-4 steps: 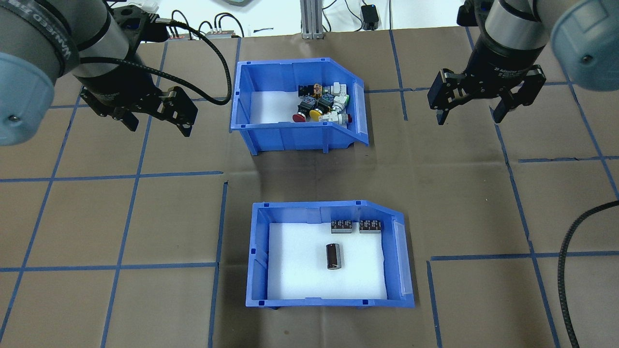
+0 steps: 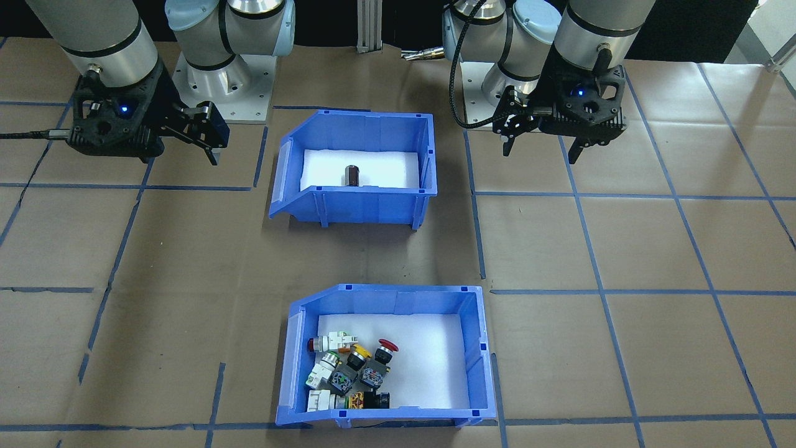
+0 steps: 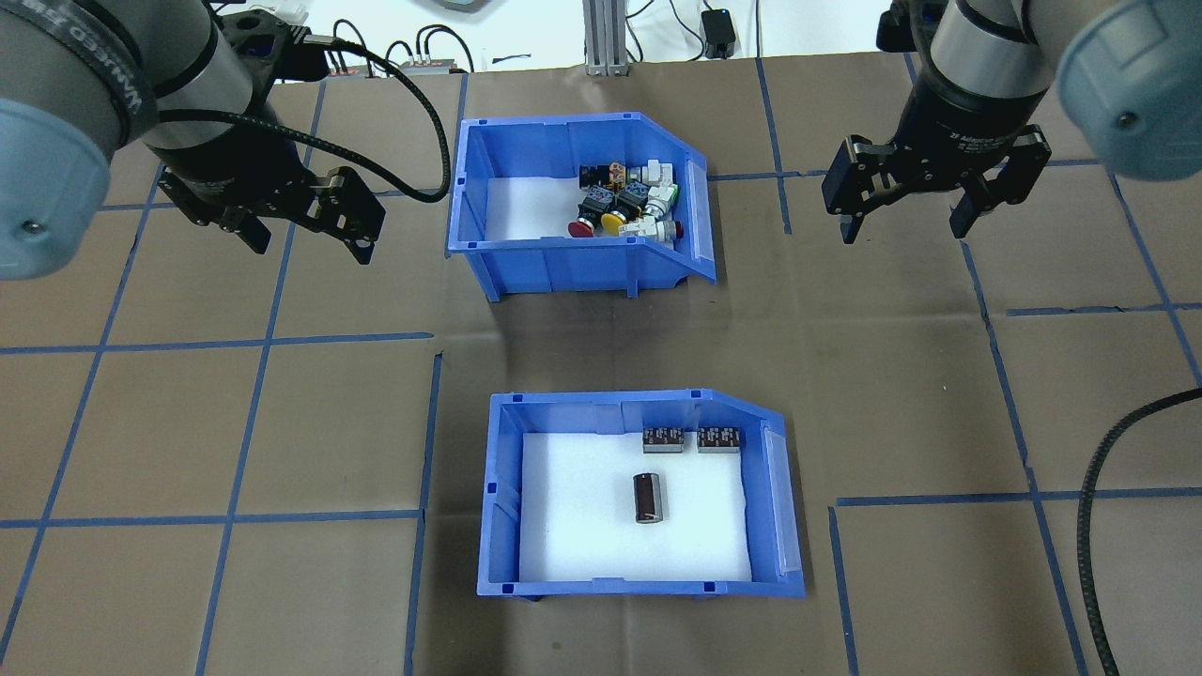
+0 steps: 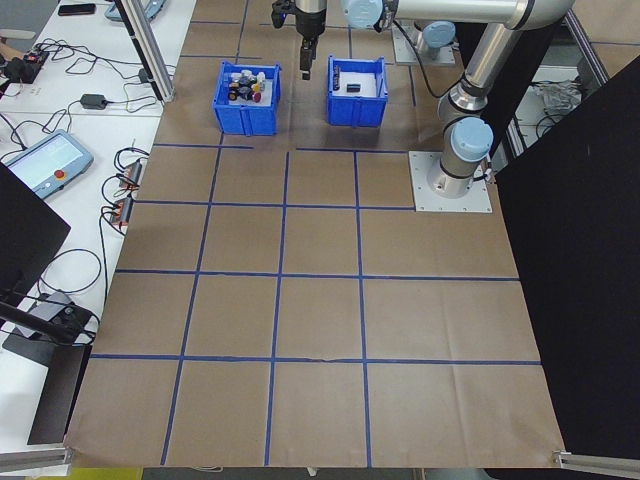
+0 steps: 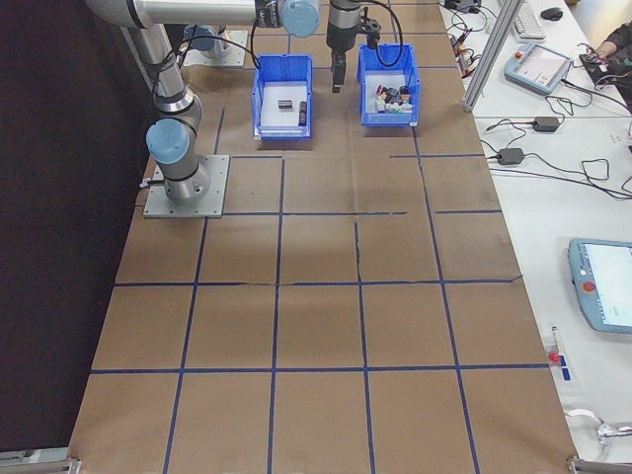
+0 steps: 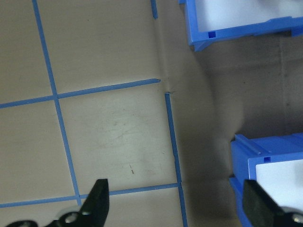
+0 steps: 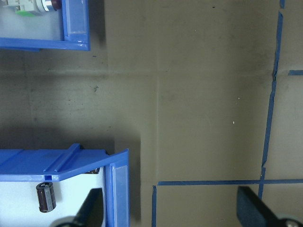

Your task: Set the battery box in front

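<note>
Battery box (image 3: 639,498): it is sitting on the brown table (image 3: 920,376), in the row nearer the robot's base, its sloped clear-fronted end pointing toward the robot's right. In the front-facing view it is lying at the top, close to the arm bases.
Cells: one dark cell (image 3: 648,497) is lying on the white liner near the middle; two more cells (image 3: 692,438) are resting side by side against the far wall.
Switch bin (image 3: 577,208): this alike blue bin is standing farther from the robot, straight beyond the battery box and apart from it, with bare table showing between the two. Colourful switches (image 3: 629,200) are piling toward its sloped end.
Left gripper (image 3: 305,235): it is hanging above the table to the left of the switch bin, touching nothing; its fingers are spreading wide, holding nothing, as the left wrist view also shows.
Right gripper (image 3: 909,218): it is hovering over the table to the right of the switch bin, clear of both bins; its fingers are likewise standing apart and empty.
Table: blue tape lines (image 3: 254,343) are marking it into squares.
Cable (image 3: 1103,507): a black one is curving in at the right edge of the overhead view.
</note>
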